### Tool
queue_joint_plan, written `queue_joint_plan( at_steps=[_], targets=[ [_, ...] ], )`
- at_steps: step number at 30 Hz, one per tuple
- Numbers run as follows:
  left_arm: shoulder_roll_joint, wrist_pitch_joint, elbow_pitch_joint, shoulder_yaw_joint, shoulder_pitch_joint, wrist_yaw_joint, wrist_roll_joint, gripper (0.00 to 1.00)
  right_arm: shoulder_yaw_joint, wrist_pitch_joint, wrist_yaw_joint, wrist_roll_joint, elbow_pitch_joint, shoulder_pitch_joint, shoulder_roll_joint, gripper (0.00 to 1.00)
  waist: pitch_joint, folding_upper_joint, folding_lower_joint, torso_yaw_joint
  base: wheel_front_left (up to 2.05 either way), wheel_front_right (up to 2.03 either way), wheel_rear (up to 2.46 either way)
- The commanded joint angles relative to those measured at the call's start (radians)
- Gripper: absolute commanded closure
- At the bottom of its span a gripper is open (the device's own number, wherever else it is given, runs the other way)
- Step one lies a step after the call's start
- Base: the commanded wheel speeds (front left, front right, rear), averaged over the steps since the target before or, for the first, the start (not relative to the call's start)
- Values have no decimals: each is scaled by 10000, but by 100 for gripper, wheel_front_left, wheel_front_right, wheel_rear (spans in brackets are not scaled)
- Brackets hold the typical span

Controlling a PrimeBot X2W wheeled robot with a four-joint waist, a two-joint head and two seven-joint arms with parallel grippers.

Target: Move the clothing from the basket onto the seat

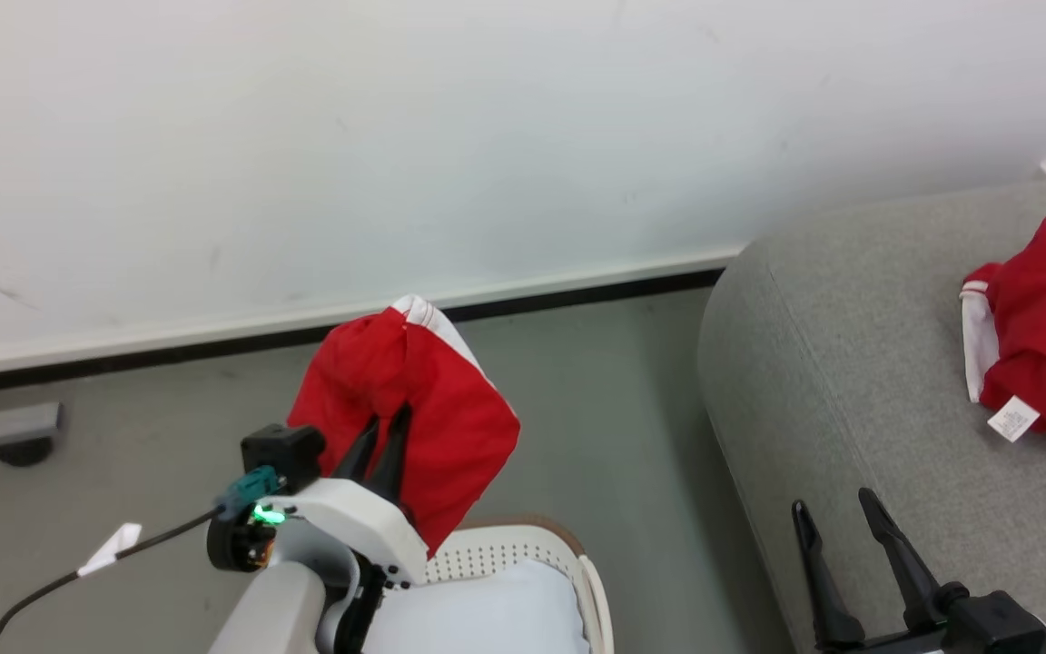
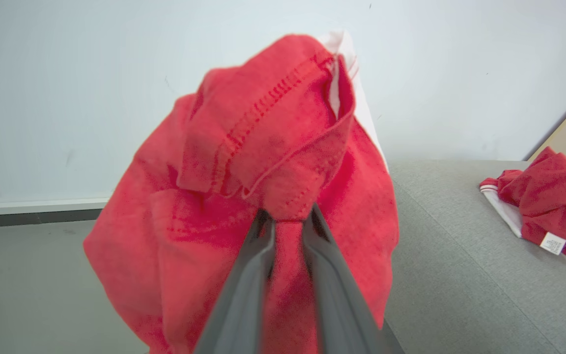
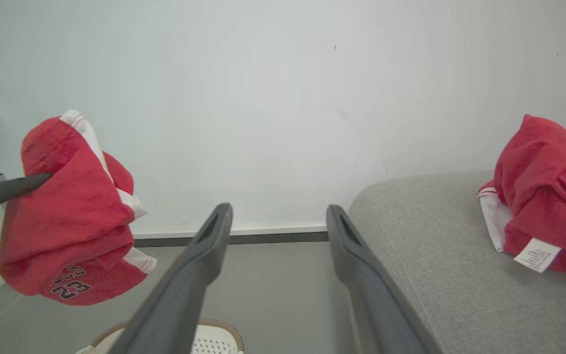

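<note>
The left gripper [image 1: 391, 420] is closed narrow on a bunched fold of a red garment [image 1: 437, 400], which hangs off the fingertips with its white trim on the far side and droops down toward the basket [image 1: 523, 545] just below it. The garment is clear of the basket's brown rim and hangs in the air over the grey floor [image 1: 596, 409]. In the right wrist view black numerals, 23, can be read at its lower edge. To the right of the basket lies a stretch of open floor, running back to the white wall [image 1: 487, 136] and its dark skirting strip, then the rounded edge of the grey sofa [image 1: 850, 381]. A second red garment [image 1: 1041, 336] sits crumpled on the sofa, well apart from the left gripper. It has white trim and a small white tag [image 1: 1013, 418] whose print is too fine to read. The right gripper [image 1: 832, 501] stands with its fingers spread wide and nothing between them, low over the sofa's near edge.
</note>
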Motion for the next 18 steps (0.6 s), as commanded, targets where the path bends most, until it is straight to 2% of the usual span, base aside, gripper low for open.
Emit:
queue_joint_plan(
  at_steps=[1, 7, 12, 15, 18],
  targets=[
    [25, 93, -553, -22, 311, 97, -265, 100, 49, 5, -24, 4, 10, 169, -30, 0, -443, -1, 4, 164, 0, 0, 0],
    [27, 749, -3096, -156, 1405, 548, -896, 100, 263, 5, -24, 214, -80, 400, -25, 0, -724, -1, 4, 226, 0, 0, 0],
    [53, 1421, -4848, -327, 2111, 846, -999, 100, 725, 5, -24, 390, -169, 342, -24, 0, -770, -1, 4, 292, 0, 0, 0],
    [130, 1743, -5558, -404, 2397, 911, -1088, 100, 1560, 5, -24, 900, -256, 49, -85, 0, -755, -1, 4, 306, 0, 0, 0],
    [144, 1974, -6057, -524, 2617, 808, -1221, 100, 2832, 6, -24, 1945, -253, -365, -604, 0, -738, -1, 4, 299, 0, 0, 0]
  ],
)
